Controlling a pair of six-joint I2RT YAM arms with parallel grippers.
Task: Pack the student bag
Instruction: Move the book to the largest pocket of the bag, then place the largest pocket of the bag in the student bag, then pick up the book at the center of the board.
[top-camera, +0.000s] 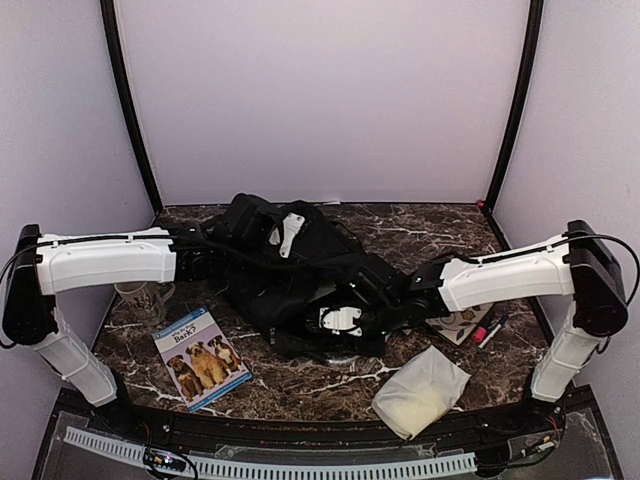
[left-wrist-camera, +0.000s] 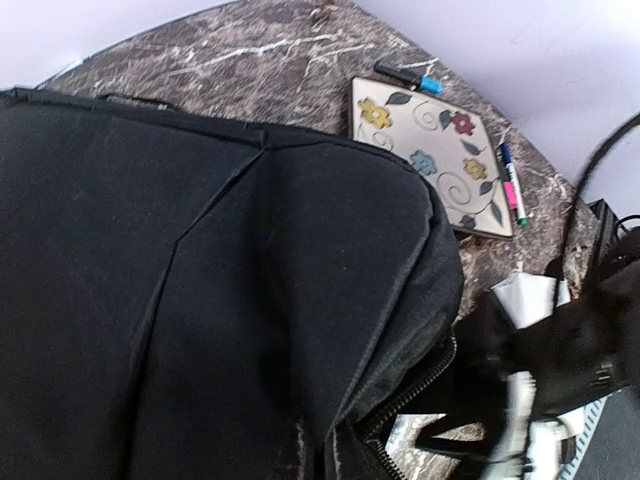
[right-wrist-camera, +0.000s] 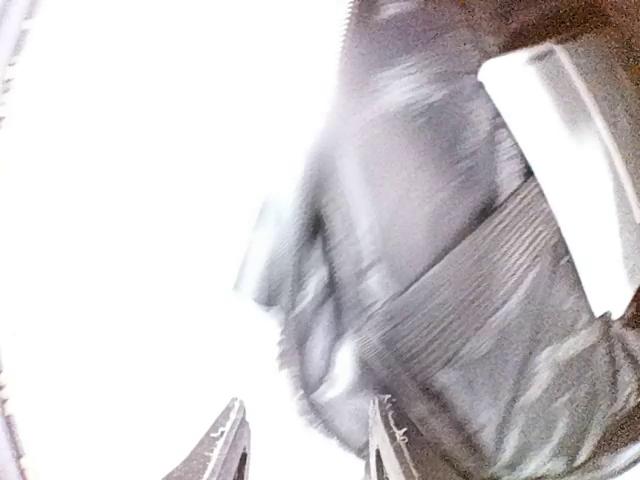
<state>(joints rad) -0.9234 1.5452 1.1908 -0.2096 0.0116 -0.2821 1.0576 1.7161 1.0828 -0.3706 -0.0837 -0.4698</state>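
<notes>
The marble table (top-camera: 440, 225) fills the lower middle of the top view. The bag (top-camera: 255, 290) lies crumpled at its middle, black and by far the biggest thing on it. It reaches from about 11 o'clock to 5 o'clock across the centre. In the left wrist view the bag (left-wrist-camera: 200, 300) takes up most of the picture, and a stretch of zip (left-wrist-camera: 405, 390) shows at 5 o'clock.

The left arm (top-camera: 110, 260) comes in from 9 o'clock and the right arm (top-camera: 510, 280) from 3 o'clock. Both end on the bag.

The left gripper (top-camera: 285, 235) sits on the bag's 12 o'clock part with its claw pressed together. Its fingers are hidden, so I cannot tell whether cloth is pinched between them.

The right gripper (right-wrist-camera: 305, 450) is at the bag's 5 o'clock part. Its claw is spread, with two fingertips (right-wrist-camera: 232, 445) apart and nothing seen between them. Blurred grey strap and cloth lie just beyond it.

A white pouch (top-camera: 420, 390) lies at 5 o'clock of the bag, apart from it. A book (top-camera: 202, 358) with dogs on the cover lies at 7 o'clock, near the bag's edge. A flowered pad (left-wrist-camera: 430, 160) lies flat at 3 o'clock, partly under the right arm. A mug (top-camera: 140, 298) stands at 9 o'clock under the left arm.

A pink marker (left-wrist-camera: 512, 195) lies just beside the pad's outer edge. A blue-capped marker (left-wrist-camera: 410, 78) lies off the pad's 12 o'clock edge.
</notes>
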